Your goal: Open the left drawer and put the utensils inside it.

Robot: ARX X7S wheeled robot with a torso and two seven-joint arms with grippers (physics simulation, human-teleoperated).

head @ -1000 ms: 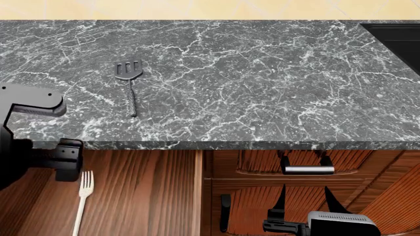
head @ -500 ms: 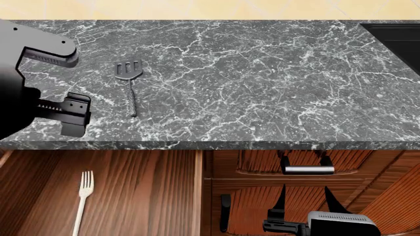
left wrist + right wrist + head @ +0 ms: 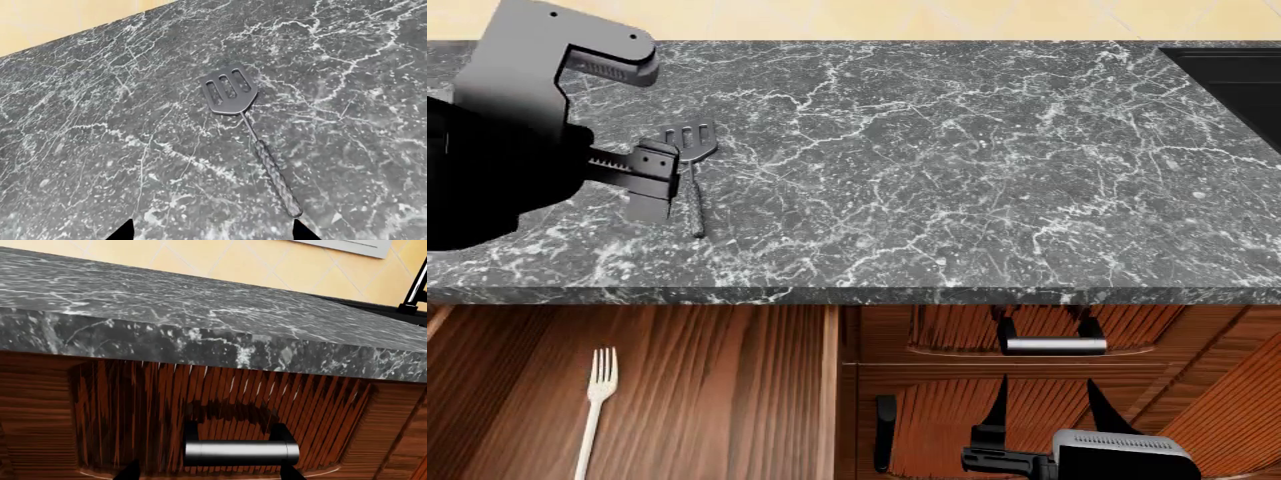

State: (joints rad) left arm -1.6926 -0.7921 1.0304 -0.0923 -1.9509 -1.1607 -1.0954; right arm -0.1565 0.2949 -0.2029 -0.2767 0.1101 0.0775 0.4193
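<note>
Task about half done. The left drawer (image 3: 694, 390) stands pulled out under the surface (image 3: 961, 170), and the fork (image 3: 595, 405) lies on its striped floor. The spatula (image 3: 693, 180) lies flat on the marble, untouched. My left pincer (image 3: 647, 182) hovers just beside its head, jaws apart and empty. My right pincer (image 3: 1034, 400) sits low by a silver handle (image 3: 241, 453), open, gripping nothing. Left to do: grasp the spatula and lay it beside the fork.
</note>
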